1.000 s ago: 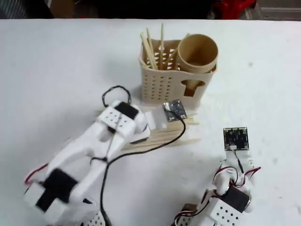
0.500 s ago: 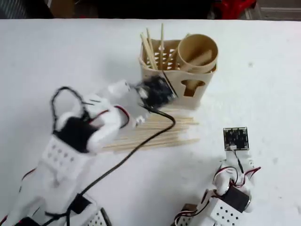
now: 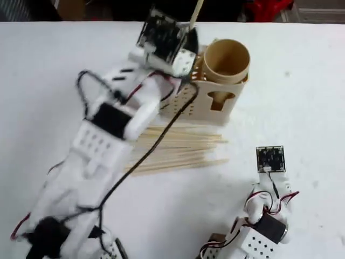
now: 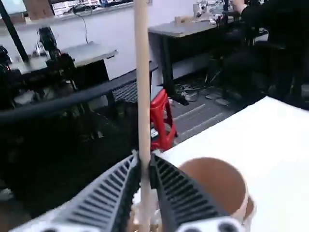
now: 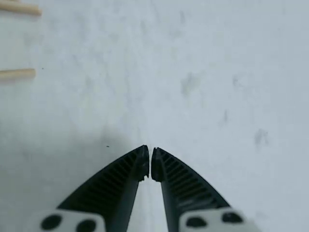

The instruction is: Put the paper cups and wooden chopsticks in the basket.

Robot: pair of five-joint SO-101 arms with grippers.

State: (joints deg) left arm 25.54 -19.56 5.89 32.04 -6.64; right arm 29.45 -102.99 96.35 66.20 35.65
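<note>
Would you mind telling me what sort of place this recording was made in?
Probably a robotics lab or workshop: desks loaded with equipment, a red stool and floor cables behind the white table.

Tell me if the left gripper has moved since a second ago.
Yes. The left gripper went from the pile in front of the basket to above it, shut on a chopstick.

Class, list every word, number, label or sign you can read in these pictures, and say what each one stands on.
No text can be read in any view.
The basket, the paper cup, the loose chopsticks and the chopstick held in the left end effector bear no print.
The dark circuit board has marks that are too small to read.
</note>
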